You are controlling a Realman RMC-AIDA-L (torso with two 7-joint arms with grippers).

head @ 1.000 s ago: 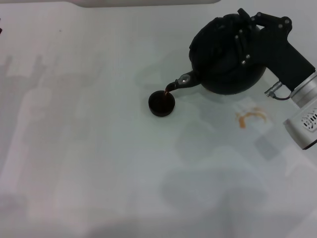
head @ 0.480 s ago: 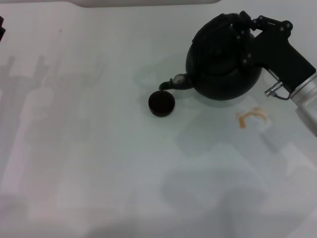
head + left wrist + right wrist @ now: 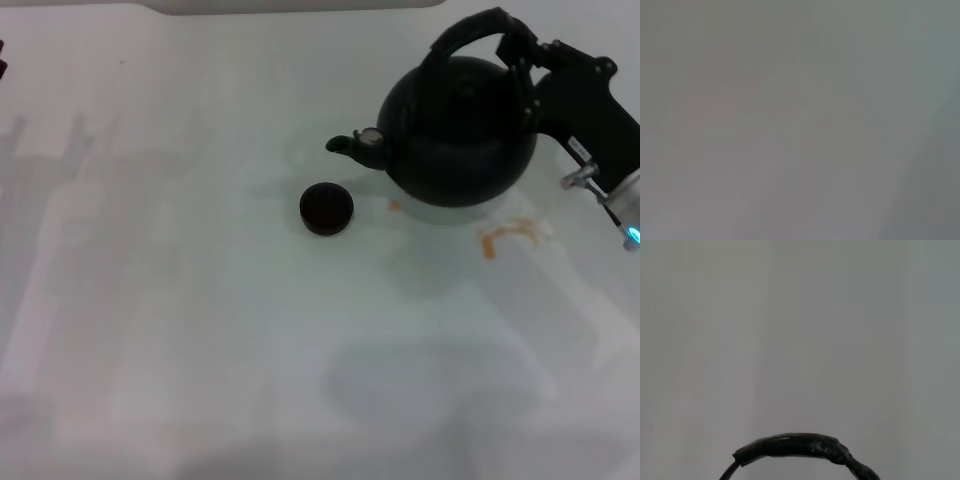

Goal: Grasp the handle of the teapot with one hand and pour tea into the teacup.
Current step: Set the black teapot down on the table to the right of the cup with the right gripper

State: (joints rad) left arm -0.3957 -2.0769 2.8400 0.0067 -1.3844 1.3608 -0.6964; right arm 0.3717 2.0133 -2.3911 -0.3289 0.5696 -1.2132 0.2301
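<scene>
The black teapot [image 3: 460, 135] is held upright above the right of the white table [image 3: 200, 300], its spout [image 3: 352, 143] pointing left and level. My right gripper [image 3: 522, 52] is shut on the right end of the arched handle [image 3: 465, 28]. The wrapped handle [image 3: 795, 446] also shows in the right wrist view. The small dark teacup [image 3: 326, 209] sits on the table below and left of the spout, apart from the pot, with dark tea inside. Only a dark sliver of my left gripper [image 3: 2, 68] shows at the far left edge.
An orange tea smear [image 3: 510, 235] lies on the table right of the pot's base. A small tea drop [image 3: 395, 206] lies between cup and pot. A pale raised edge [image 3: 300, 5] runs along the back.
The teapot has swung back from its tilted pouring pose to upright. Its spout rose away from the teacup and the stream stopped. A small drop now lies beside the pot.
</scene>
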